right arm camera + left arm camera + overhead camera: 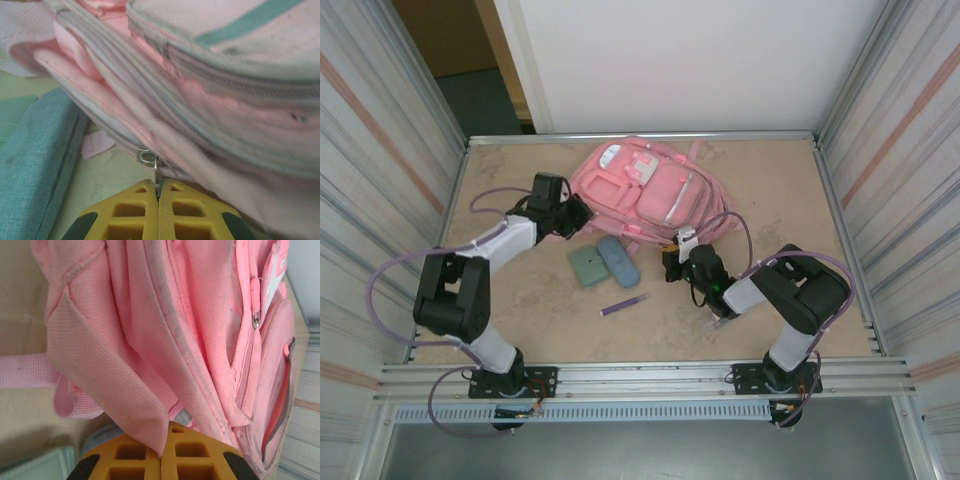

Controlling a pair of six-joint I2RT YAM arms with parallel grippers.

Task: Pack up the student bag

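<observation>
The student bag (645,190), a big pink backpack, lies flat at the back middle of the table. My left gripper (582,213) is at its left edge, shut on a corner flap of pink fabric (150,420); the flap's tip sits pinched between the yellow fingers (130,460). My right gripper (675,262) is at the bag's near right edge. In the right wrist view its gripper (158,195) is shut on the metal zipper pull (156,172), just below the zip line of the bag (210,125).
A blue-grey oval pouch (618,260) and a green case (588,266) lie side by side just in front of the bag, between the two grippers. A purple pen (623,305) lies nearer the front edge. Metal walls close in the table.
</observation>
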